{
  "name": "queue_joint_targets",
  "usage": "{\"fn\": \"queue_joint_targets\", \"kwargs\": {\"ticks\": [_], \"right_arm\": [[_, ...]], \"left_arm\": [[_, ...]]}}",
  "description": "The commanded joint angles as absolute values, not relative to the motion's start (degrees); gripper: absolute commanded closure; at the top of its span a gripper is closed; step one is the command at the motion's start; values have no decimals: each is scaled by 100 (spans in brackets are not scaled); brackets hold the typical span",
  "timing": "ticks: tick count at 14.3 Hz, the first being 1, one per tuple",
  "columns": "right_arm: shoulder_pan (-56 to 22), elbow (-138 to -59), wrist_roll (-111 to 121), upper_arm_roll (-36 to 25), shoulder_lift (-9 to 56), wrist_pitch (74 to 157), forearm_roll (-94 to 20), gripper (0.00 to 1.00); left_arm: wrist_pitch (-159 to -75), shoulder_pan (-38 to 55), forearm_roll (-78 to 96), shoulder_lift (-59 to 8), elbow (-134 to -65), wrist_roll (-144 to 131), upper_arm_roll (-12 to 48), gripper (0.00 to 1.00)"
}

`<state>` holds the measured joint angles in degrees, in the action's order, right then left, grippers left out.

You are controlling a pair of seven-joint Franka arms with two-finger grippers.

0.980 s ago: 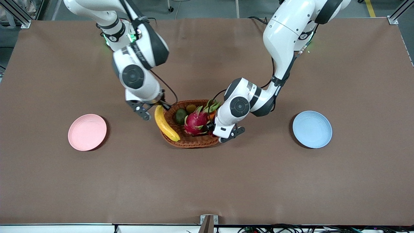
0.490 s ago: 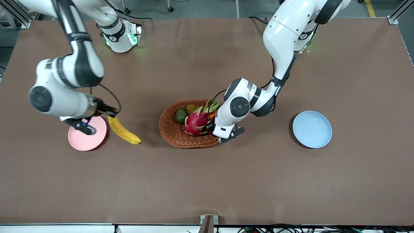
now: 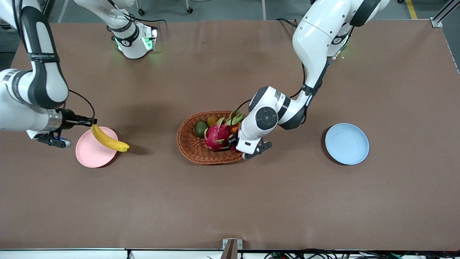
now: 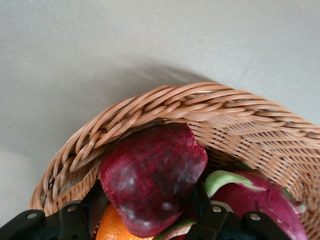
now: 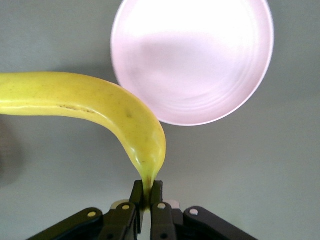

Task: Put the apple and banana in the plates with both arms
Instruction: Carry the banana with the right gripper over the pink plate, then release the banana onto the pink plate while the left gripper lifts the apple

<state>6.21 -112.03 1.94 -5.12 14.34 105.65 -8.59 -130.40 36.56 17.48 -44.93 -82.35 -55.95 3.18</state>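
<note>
My right gripper [image 3: 90,123] is shut on the stem tip of the yellow banana [image 3: 109,141] and holds it in the air over the pale pink plate [image 3: 91,156]. In the right wrist view the fingers [image 5: 156,196] pinch the banana [image 5: 100,107] with the pink plate [image 5: 200,55] below. My left gripper [image 3: 234,143] is down in the wicker basket [image 3: 188,145]. In the left wrist view it [image 4: 150,202] is shut on the dark red apple [image 4: 152,175], one finger on each side. The light blue plate [image 3: 346,144] lies bare toward the left arm's end.
The basket also holds a pink dragon fruit [image 3: 216,136], a dark green fruit [image 3: 201,128] and a small orange fruit [image 4: 112,229] under the apple. The basket rim [image 4: 165,102] curves close round the apple.
My right arm has carried the banana out of the basket and toward its own end of the table, to over the pink plate. My left arm has stayed in the basket.
</note>
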Motion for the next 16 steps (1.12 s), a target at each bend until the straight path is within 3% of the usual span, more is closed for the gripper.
{"fn": "queue_joint_targets", "kwargs": {"ticks": [1, 9, 10, 13, 16], "right_arm": [[1159, -11320, 1017, -404, 1581, 10766, -914, 100], [1661, -11277, 1854, -404, 2188, 11390, -739, 95], [1661, -11259, 1854, -404, 2206, 11391, -721, 87], [1661, -11215, 1846, -404, 2206, 11382, -712, 0], [1609, -11084, 1854, -396, 2171, 11286, -712, 0]], "left_arm": [[-12780, 3656, 1793, -4219, -8235, -5607, 264, 58], [-12077, 3612, 1775, -3604, -8218, -5581, 27, 58], [-11989, 3612, 1741, -3534, -8226, -5581, -26, 58], [-11682, 3464, 1504, -3314, -8227, -5511, -70, 58], [-11217, 3209, 1415, -3059, -8262, -5073, -70, 58]]}}
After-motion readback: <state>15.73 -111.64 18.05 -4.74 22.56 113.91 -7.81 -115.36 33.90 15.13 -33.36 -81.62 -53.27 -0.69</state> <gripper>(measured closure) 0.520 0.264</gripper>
